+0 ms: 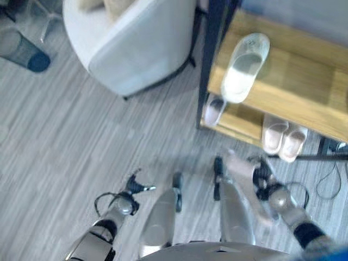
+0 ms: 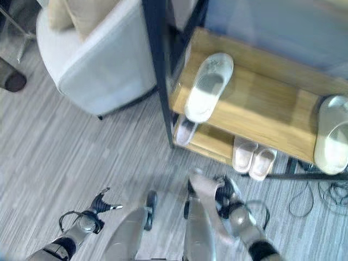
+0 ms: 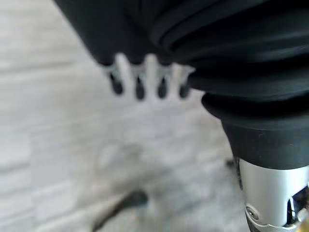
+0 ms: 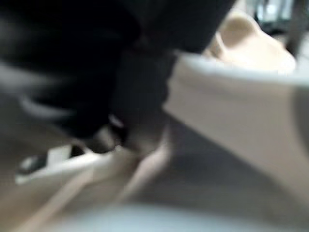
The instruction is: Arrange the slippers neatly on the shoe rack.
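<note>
The shoe rack [image 1: 293, 81] has wooden shelves in a dark frame and stands at the right. A pale white slipper [image 1: 244, 65] lies on its top shelf near the left end, and another pale slipper [image 2: 331, 136] lies at the right end. On the lower shelf sit a single pinkish slipper [image 1: 213, 110] and a pink pair [image 1: 283, 138]. My right hand [image 1: 262, 175] hangs low in front of the rack, shut on a long pink slipper [image 2: 205, 190], which looks beige from close up in the right wrist view [image 4: 231, 96]. My left hand [image 1: 133, 187] is over the floor with straight fingers [image 3: 139, 87], holding nothing.
A white armchair [image 1: 136, 43] stands just left of the rack, close to the rack's dark post [image 1: 209, 60]. A dark round bin [image 1: 22, 51] is at the far left. Grey plank floor [image 1: 65, 141] spreads in front.
</note>
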Motion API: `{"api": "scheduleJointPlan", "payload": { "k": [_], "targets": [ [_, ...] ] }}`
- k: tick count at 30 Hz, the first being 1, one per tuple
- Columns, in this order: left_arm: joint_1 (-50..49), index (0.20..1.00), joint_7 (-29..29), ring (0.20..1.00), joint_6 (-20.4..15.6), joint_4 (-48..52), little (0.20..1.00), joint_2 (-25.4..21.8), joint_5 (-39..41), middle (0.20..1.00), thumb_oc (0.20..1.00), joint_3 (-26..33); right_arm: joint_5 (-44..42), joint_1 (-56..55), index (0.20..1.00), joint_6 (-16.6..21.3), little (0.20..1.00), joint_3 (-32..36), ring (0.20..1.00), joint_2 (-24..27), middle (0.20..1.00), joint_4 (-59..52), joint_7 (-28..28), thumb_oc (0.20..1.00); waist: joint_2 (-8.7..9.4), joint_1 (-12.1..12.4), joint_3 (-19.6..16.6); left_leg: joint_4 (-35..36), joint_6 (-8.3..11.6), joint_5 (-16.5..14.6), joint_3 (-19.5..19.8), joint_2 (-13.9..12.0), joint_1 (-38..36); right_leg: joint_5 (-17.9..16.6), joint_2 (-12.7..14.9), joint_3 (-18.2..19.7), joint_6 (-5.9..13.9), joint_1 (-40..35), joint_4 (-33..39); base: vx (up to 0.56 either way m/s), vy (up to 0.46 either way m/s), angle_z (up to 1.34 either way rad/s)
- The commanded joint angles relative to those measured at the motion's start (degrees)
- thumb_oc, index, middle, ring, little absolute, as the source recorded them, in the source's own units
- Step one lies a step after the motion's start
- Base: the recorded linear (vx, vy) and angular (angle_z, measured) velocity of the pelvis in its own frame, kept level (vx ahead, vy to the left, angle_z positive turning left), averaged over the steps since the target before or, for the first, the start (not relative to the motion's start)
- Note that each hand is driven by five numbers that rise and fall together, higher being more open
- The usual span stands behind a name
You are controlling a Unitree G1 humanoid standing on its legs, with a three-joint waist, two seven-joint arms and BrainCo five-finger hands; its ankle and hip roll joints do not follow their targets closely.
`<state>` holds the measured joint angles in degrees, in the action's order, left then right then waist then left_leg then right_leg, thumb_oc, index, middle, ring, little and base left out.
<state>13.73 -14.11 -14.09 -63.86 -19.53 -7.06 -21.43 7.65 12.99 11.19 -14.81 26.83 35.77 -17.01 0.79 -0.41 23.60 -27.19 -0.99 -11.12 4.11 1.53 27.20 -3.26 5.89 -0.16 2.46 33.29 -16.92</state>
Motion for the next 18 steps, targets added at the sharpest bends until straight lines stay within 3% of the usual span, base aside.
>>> {"api": "scheduleJointPlan", "payload": {
  "k": [1, 8, 11, 12, 14, 18],
  "targets": [
    [-1.64, 1.0, -2.63, 1.0, -1.17, 2.03, 1.0, -1.4, 3.01, 1.0, 1.0, 2.53, 0.93, -4.43, 0.2, 2.05, 0.2, -1.7, 0.2, 1.38, 0.2, -4.55, -2.8, 0.2, 0.05, -0.23, -6.69, 3.73, 4.53, 4.7, 2.21, -2.93, 3.99, 5.96, 6.07, 0.33, 5.17, -3.21, -3.36, -0.04, -0.035, -0.14],
    [1.56, 1.0, -8.72, 1.0, -2.26, 5.01, 1.0, -1.61, 4.68, 1.0, 1.0, 3.93, 3.65, 0.49, 0.2, 2.48, 0.2, -3.73, 0.2, 0.6, 0.2, -4.68, -7.27, 0.2, 0.28, 0.62, -5.6, -5.42, 4.57, 2.31, 3.66, -3.22, 14.0, 9.8, 5.83, 0.86, 4.38, 6.26, -13.48, -0.04, -0.027, 0.05],
    [2.29, 1.0, -11.27, 1.0, -2.69, 5.5, 1.0, -1.14, 5.17, 1.0, 1.0, 4.01, 7.37, 2.51, 0.2, 2.1, 0.2, -4.95, 0.2, 0.68, 0.2, -5.52, -10.14, 0.2, 0.39, 0.83, -5.62, -12.97, 3.97, -0.41, 4.28, -3.15, 20.83, 12.53, 5.65, 1.91, 3.65, 13.08, -21.03, 0.01, -0.006, 0.06],
    [2.25, 1.0, -11.53, 1.0, -2.65, 5.69, 1.0, -0.88, 5.39, 1.0, 1.0, 3.87, 8.33, 2.83, 0.2, 1.78, 0.2, -5.28, 0.2, 0.85, 0.2, -5.47, -10.64, 0.2, 0.26, 0.98, -5.94, -15.75, 3.88, -3.09, 4.39, -3.44, 21.98, 15.02, 5.34, 2.43, 3.72, 14.3, -23.81, 0.06, -0.014, 0.0],
    [3.16, 1.0, -12.4, 1.0, -2.48, 4.45, 1.0, -0.32, 5.57, 1.0, 1.0, 3.07, 10.51, 4.97, 0.2, 1.02, 0.2, -6.02, 0.2, 1.15, 0.2, -5.08, -12.8, 0.2, 0.26, 1.07, -6.35, -21.46, 3.4, -5.23, 4.83, -3.24, 27.76, 17.1, 4.97, 3.1, 3.08, 20.22, -29.3, 0.02, -0.019, -0.06],
    [4.82, 1.0, -13.78, 1.0, -2.59, 4.14, 1.0, -0.29, 6.5, 1.0, 1.0, 2.42, 10.93, 8.49, 0.2, 0.32, 0.2, -5.59, 0.2, 1.96, 0.2, -6.03, -15.62, 0.2, 0.1, 0.96, -7.67, -28.9, 3.28, -7.08, 4.92, -2.6, 37.36, 19.18, 4.36, 3.78, 2.6, 29.5, -36.48, -0.02, -0.005, -0.09]
  ]
}}
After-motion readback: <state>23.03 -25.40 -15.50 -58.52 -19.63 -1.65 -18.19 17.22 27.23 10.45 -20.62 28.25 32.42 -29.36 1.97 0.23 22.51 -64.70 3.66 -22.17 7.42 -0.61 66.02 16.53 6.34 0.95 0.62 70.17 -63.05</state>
